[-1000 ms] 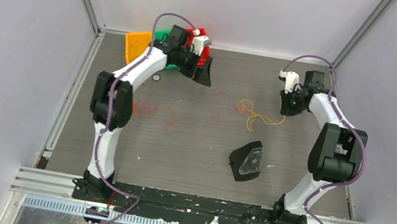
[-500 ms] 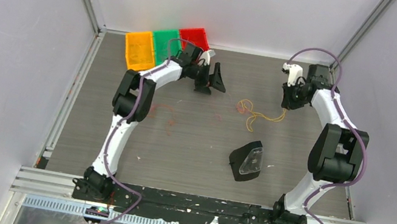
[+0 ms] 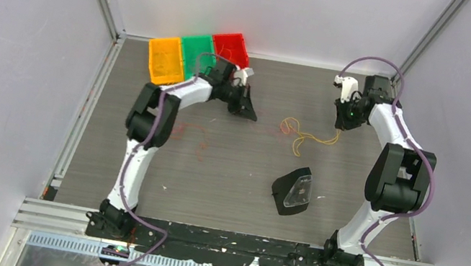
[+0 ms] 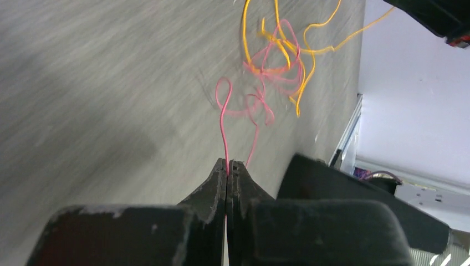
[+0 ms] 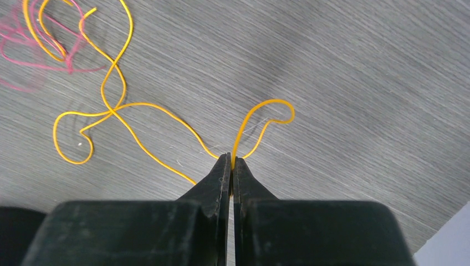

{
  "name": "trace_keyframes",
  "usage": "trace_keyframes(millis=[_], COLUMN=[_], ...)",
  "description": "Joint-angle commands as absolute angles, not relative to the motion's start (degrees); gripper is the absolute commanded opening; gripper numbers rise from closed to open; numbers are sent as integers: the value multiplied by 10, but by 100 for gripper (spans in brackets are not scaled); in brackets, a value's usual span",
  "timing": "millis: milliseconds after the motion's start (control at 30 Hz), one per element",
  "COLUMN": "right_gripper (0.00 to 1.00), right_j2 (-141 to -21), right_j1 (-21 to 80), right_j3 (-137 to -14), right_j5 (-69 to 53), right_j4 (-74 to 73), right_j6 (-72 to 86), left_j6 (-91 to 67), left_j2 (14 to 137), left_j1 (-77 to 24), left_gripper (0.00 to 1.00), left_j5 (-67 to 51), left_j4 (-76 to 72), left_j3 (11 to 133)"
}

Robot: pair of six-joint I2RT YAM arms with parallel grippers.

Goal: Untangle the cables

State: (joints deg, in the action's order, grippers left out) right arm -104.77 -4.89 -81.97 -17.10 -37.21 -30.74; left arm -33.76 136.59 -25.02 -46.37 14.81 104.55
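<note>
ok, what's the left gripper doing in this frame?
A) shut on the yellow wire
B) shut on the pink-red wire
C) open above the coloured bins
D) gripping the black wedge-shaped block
B: in the left wrist view the left gripper is closed, with the pink-red wire running out from between its tips. The yellow wire is pinched by the right gripper.

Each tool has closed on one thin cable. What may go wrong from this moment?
The left tool pinches the pink cable only at its very tips, so it may slip out. The right tool holds the yellow cable; both cables meet in one tangle, so pulling apart may tighten it.
</note>
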Motion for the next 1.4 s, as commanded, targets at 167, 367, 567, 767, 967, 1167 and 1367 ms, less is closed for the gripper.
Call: trace_keyframes(millis=[167,367,567,767,967,1167,1367], right_gripper=[5,6,5,6,5,5,5], right_j2=[-1050,-1058,-1063,-1054,-1044,-1041,-1049], right_j1=[-68,-74,-74,-74,-74,-75,-74], right_j3=[-794,-782,-791,-779,-767,-764,-785], right_j5=[-114,-102,-101,-83,-75,-75,-97], right_j4=[-365,-361,-363,-363,-362,-359,-369], right_j6=[-381,-398,-391,-401,-409,-408,-396], left_j6=[-142,-87,-66,-123,-124,-127,-135], left_j2=[1032,952,911,924,933,947,939], left_j1=[-35,58,79,124,152,182,155], left_gripper=[0,0,0,0,0,0,0], left_j5=[-445,-456,-454,-452,-389,-399,-447], left_j4=[279,344,354,313,298,300,288], left_j3=[892,889,905,947,1002,1034,1034])
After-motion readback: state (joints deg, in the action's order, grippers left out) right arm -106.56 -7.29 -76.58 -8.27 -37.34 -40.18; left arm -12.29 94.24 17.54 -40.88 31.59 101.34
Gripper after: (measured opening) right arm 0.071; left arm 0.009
